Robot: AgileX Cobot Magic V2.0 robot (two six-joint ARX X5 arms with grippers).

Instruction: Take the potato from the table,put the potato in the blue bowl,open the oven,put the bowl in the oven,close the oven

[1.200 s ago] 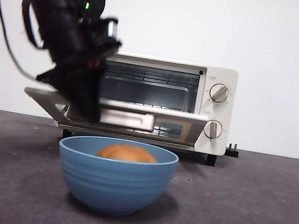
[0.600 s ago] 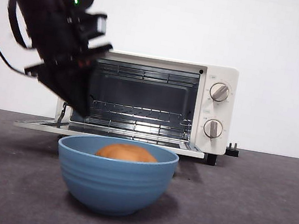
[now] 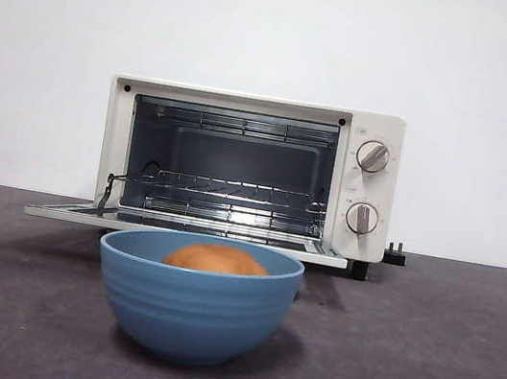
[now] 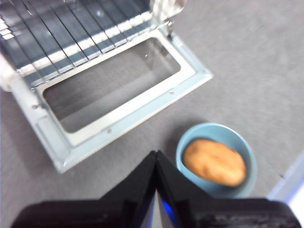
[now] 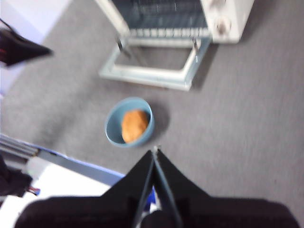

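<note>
Sitting nearest on the table point(image 3: 436, 376), the blue bowl point(image 3: 194, 301) is holding the potato point(image 3: 215, 259) — its long axis is running across the bowl's mouth. Just behind it the oven point(image 3: 248, 164) is standing open, its door point(image 3: 186, 231) lying flat toward the bowl, so the way onto the wire rack point(image 3: 234, 189) is looking clear. Both arms are hanging high above, well apart from the bowl: the left gripper point(image 4: 156, 159) with jaws pressed together and empty, the right gripper point(image 5: 154, 154) likewise closed on nothing. Judging by the wrist views, the left is hovering nearer — the bowl is lying well below its tips.
</note>
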